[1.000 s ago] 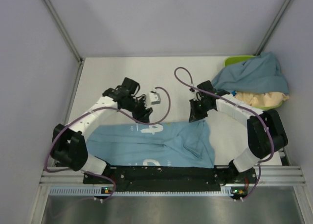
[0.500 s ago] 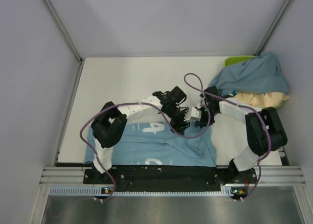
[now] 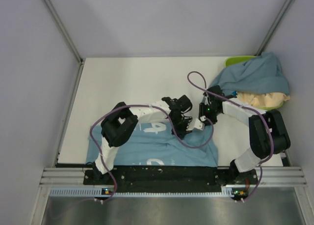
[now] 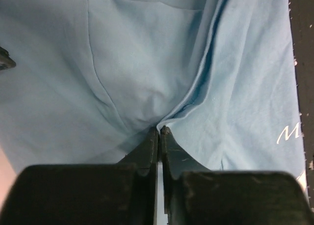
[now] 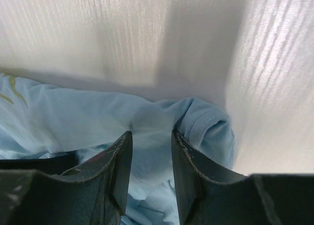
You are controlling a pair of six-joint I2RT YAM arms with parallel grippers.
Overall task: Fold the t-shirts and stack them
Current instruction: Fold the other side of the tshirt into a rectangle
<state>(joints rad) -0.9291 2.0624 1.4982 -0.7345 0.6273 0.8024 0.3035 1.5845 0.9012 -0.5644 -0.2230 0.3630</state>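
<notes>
Counter [image 3: 127,82] carries all three garments. Sky-blue shirt [image 3: 147,147] lies spread along the near edge, close to the arm bases, with white lettering showing and its right portion rumpled into ridges. It is judged to be the garment in work, with no fold made yet.

Slate-blue shirt [image 3: 257,75] is heaped at the far right corner, draped over a lime-green tray [image 3: 236,61]. Beige shirt [image 3: 270,99] is bunched beside it and partly under it. Both lie well apart from the work and are judged parked to await their turn.

Left tool [image 4: 159,131], its arm reaching across to the right half of the sky-blue shirt, is clenched on a pinch of that cloth, with creases radiating from the grip. This is judged a hold for lifting or drawing the rumpled part flat.

Right tool [image 5: 151,136] hovers just beside it at the shirt's far right edge, jaws parted, straddling a bunched hem [image 5: 208,122] without clamping. It is judged placed to take a second hold so the edge can be pulled square.
</notes>
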